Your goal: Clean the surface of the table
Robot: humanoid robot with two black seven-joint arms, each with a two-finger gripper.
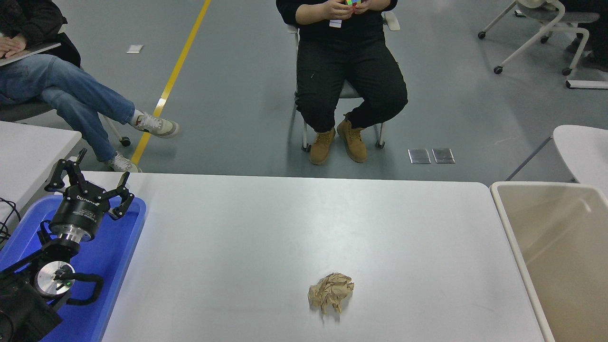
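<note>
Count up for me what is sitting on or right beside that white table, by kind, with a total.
Crumpled brown paper balls: 1, lying on the table surface
Blue trays: 1, at the left end
Beige bins: 1, at the right end
Robot grippers: 1, the left gripper, open above the tray
Total: 4

My table surface (266,228) lies flat before me: a broad, smooth white top with rounded far corners, faintly glossy under the light. Toward its near edge, right of centre, one crumpled ball of brown paper (331,299) rests on it
</note>
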